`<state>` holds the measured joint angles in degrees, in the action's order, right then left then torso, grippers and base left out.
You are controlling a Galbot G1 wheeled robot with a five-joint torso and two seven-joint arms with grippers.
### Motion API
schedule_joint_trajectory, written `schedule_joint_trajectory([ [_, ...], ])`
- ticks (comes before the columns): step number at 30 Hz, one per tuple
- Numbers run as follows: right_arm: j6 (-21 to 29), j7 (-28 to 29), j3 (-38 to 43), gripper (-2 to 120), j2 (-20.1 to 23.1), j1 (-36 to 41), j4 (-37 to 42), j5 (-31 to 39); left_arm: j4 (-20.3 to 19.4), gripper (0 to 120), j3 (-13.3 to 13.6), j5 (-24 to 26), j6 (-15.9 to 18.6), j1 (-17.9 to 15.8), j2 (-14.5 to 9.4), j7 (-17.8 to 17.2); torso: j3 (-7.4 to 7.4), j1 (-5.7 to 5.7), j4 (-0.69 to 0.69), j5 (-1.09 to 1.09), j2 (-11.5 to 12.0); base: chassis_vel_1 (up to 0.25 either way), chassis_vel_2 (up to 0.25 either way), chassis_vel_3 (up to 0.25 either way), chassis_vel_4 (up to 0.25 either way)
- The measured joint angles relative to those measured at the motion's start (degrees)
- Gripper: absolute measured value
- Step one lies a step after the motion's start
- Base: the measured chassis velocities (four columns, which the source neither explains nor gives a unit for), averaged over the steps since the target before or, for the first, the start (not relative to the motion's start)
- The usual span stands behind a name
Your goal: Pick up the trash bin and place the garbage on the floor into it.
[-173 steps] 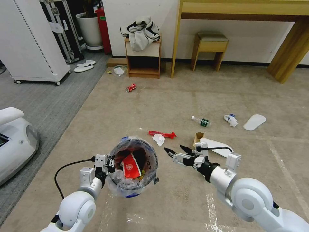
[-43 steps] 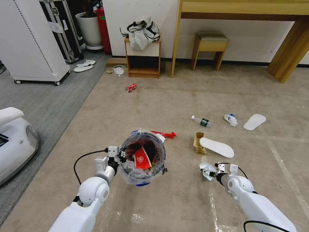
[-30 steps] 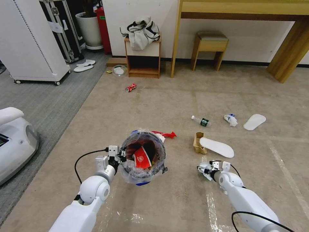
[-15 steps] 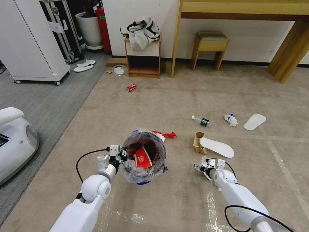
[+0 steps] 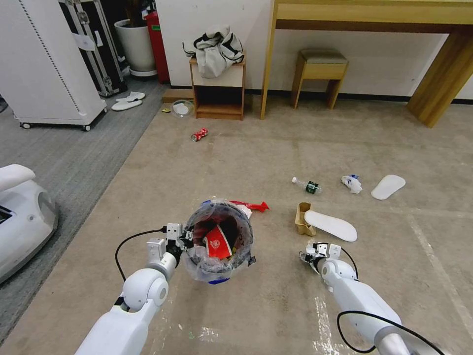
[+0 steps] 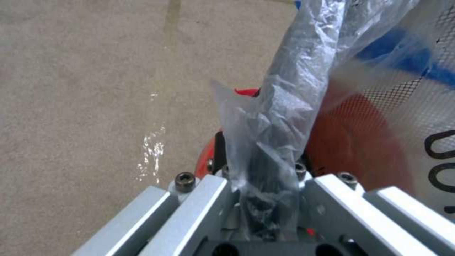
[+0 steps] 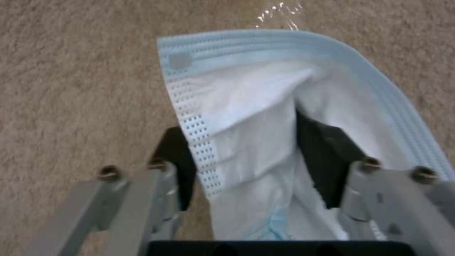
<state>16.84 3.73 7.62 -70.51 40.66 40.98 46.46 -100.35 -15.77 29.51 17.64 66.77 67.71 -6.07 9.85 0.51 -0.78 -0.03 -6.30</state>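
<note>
The trash bin [image 5: 220,242], blue and red with a crinkled clear liner, hangs above the floor [image 5: 276,148] with red packaging inside. My left gripper [image 5: 185,240] is shut on its near-left rim; the left wrist view shows the rim and liner [image 6: 275,117] pinched in the left gripper [image 6: 263,193]. My right gripper [image 5: 307,255] is low, right of the bin, closing on a pale blue face mask [image 7: 265,117]. Garbage lies beyond: a red wrapper [image 5: 252,205], a brown carton [image 5: 302,220], a white slipper [image 5: 330,225], a bottle [image 5: 308,186], a tissue [image 5: 351,183] and a red can [image 5: 199,134].
A second slipper [image 5: 388,187] lies far right. A small shelf with a jacket [image 5: 218,79], a stool [image 5: 320,74] and a wooden table leg [image 5: 433,88] line the back wall. A white machine [image 5: 22,217] sits on the grey carpet at left.
My right gripper, open near the carton at first, now sits lower, closing on the mask, and has moved right. The bin has shifted slightly forward and right.
</note>
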Motion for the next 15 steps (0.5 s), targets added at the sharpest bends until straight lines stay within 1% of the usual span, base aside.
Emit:
schedule_joint_trajectory([
  [1, 0.0, 0.0, 0.0, 47, 0.0, 0.0, 0.0, 0.0, 0.0, 1, 0.0, 0.0, 0.0, 0.0, 0.0, 0.0, 0.0, 0.0, 0.0, 0.0, 0.0, 0.0, 0.0, 0.0, 0.0],
  [3, 0.01, 0.06, 0.0, 35, 0.15, 0.43, 0.82, 0.12, -0.22, 1, 0.0, 0.01, -0.01, 0.09, -0.03, 0.01, 0.01, 0.0, 0.03, 0.04, 0.0, 0.0, 0.0, 0.0, 0.0],
  [4, 0.01, 0.06, 0.0, 35, 0.15, 0.43, 0.82, 0.12, -0.22, 1, 0.0, 0.01, -0.01, 0.09, -0.03, 0.01, 0.01, 0.0, 0.03, 0.04, 0.0, 0.0, 0.0, 0.0, 0.0],
  [6, 0.08, 0.13, 0.04, 28, 0.17, 0.72, 1.39, 0.26, -0.27, 1, -0.02, 0.01, -0.02, 0.15, -0.09, 0.01, 0.02, 0.0, 0.06, 0.07, 0.0, 0.0, 0.0, 0.0, 0.0],
  [7, 0.08, 0.13, 0.04, 28, 0.17, 0.72, 1.39, 0.26, -0.27, 1, -0.02, 0.01, -0.02, 0.15, -0.09, 0.01, 0.02, 0.0, 0.06, 0.07, 0.0, 0.0, 0.0, 0.0, 0.0],
  [8, 0.17, 0.37, 0.05, 20, 0.16, 1.0, 1.9, 0.35, -0.42, 1, -0.08, 0.01, -0.04, 0.26, -0.13, 0.01, 0.02, 0.01, 0.07, 0.08, 0.01, 0.0, 0.0, 0.0, 0.0],
  [9, 0.21, 0.52, 0.1, 19, 0.17, 1.16, 2.16, 0.4, -0.5, 1, -0.11, 0.0, -0.05, 0.31, -0.15, 0.01, 0.02, 0.01, 0.08, 0.08, 0.01, 0.0, 0.0, 0.0, 0.0],
  [10, 0.36, 0.82, 0.2, 12, 0.24, 1.61, 2.94, 0.56, -0.7, 1, -0.15, 0.0, -0.07, 0.46, -0.21, 0.01, 0.02, 0.01, 0.08, 0.08, 0.01, 0.0, 0.0, 0.0, 0.0],
  [11, 0.36, 0.82, 0.2, 12, 0.24, 1.61, 2.94, 0.56, -0.7, 1, -0.15, 0.0, -0.07, 0.46, -0.21, 0.01, 0.02, 0.01, 0.08, 0.08, 0.01, 0.0, 0.0, 0.0, 0.0],
  [13, 0.57, 1.4, 0.39, 1, 0.68, 2.67, 4.64, 0.93, -0.86, 1, -0.22, -0.05, -0.1, 0.68, -0.39, 0.02, 0.02, 0.01, 0.05, 0.08, 0.02, 0.0, 0.0, 0.0, 0.0],
  [15, 0.62, 1.56, 0.48, 0, 0.81, 2.94, 5.1, 1.02, -0.89, 1, -0.22, -0.06, -0.1, 0.72, -0.42, 0.02, 0.02, 0.01, 0.04, 0.07, 0.02, 0.0, 0.0, 0.0, 0.0],
])
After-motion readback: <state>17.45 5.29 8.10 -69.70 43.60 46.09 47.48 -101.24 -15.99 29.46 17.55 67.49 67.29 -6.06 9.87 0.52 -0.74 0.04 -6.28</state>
